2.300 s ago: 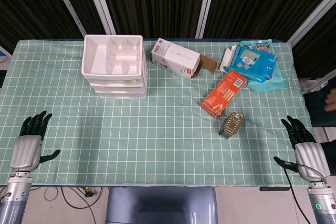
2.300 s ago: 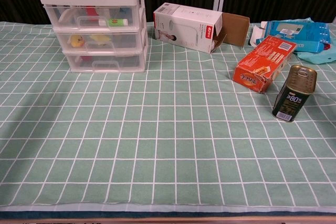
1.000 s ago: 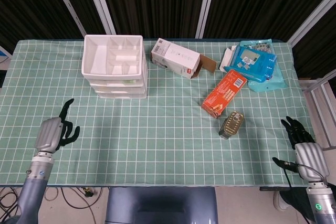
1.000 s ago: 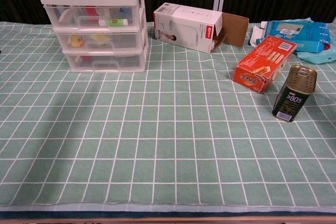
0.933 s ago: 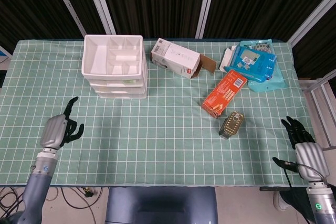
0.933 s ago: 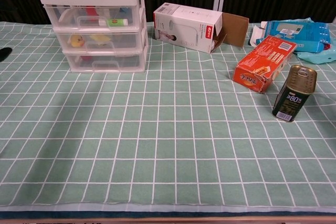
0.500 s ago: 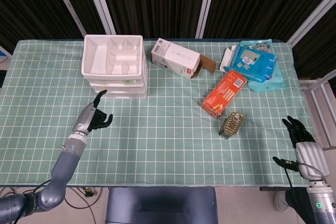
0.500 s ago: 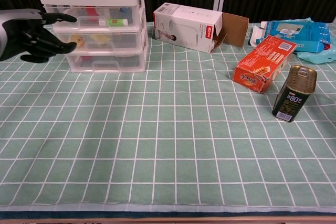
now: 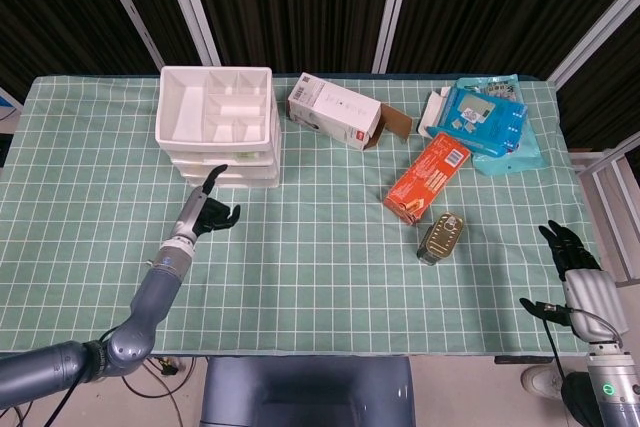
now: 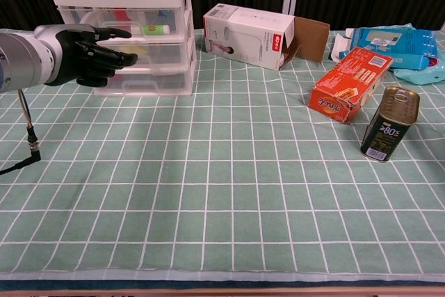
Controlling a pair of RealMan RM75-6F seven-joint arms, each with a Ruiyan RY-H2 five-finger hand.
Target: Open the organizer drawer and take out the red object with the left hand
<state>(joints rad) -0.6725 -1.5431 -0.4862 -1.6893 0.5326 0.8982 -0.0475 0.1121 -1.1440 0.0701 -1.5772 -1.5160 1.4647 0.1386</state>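
While the left robot hand (image 10: 87,52) hovers empty, fingers partly curled, before the white plastic three-drawer organizer (image 10: 125,29) at upper left, every drawer looks closed; the red object (image 10: 119,15) shows in the top drawer, whose handle needs hooking next.

head view looks straight down; chest view low, frontal; both share organizer (image 9: 218,136)
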